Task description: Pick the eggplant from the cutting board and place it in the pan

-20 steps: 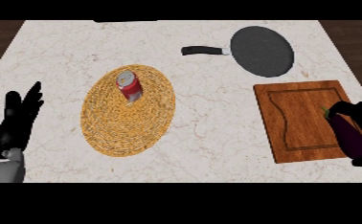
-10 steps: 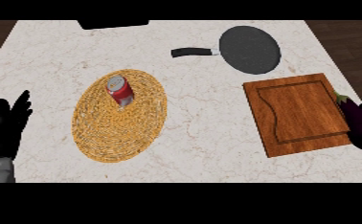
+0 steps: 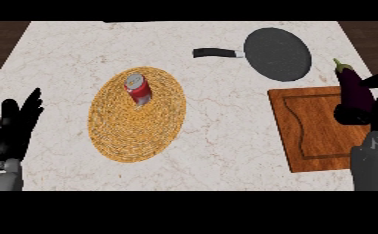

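The dark purple eggplant (image 3: 356, 89) with a green stem is held upright over the right edge of the wooden cutting board (image 3: 308, 129). My right hand (image 3: 351, 114) is curled round its lower part and hides it. The dark round pan (image 3: 277, 54) lies beyond the board at the back right, its black handle pointing left. The eggplant is just to the right of and nearer than the pan. My left hand (image 3: 18, 126) rests open at the left edge, fingers up.
A red can (image 3: 138, 89) lies on a round woven mat (image 3: 136, 115) at the centre left. The marble counter (image 3: 221, 128) ends in dark edges at the far left and far right corners.
My right hand has come up from the board's right edge with the eggplant in it, and the eggplant now stands upright nearer the pan. The left hand has stayed put.
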`<move>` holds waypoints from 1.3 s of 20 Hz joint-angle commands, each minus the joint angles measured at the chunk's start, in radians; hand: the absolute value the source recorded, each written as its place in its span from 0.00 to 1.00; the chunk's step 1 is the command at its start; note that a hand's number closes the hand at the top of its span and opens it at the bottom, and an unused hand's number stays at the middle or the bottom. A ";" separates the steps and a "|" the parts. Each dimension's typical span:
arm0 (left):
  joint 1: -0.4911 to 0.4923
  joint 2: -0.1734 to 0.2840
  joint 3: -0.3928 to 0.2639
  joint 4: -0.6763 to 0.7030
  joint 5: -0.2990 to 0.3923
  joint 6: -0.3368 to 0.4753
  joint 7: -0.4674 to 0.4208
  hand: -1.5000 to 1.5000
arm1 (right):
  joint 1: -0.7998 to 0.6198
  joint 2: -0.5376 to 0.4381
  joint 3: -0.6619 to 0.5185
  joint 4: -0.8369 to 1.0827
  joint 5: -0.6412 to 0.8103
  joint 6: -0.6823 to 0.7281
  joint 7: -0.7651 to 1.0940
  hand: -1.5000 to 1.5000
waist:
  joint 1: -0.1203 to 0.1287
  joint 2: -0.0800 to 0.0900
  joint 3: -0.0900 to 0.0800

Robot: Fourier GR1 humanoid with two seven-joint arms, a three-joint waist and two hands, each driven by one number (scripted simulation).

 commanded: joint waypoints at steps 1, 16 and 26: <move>-0.051 -0.030 -0.026 0.008 -0.016 0.010 -0.005 0.50 | -0.064 0.083 0.073 -0.141 0.110 0.052 0.202 1.00 | 0.034 0.016 0.005; -0.085 -0.026 -0.013 0.056 -0.026 -0.025 -0.036 0.50 | -0.545 -0.065 -0.152 0.683 -0.074 -0.371 0.120 1.00 | 0.069 0.030 0.007; -0.100 -0.046 -0.038 0.020 -0.040 -0.025 -0.007 0.50 | -0.638 -0.140 -0.279 1.156 -0.216 -0.624 -0.119 1.00 | 0.104 0.044 0.010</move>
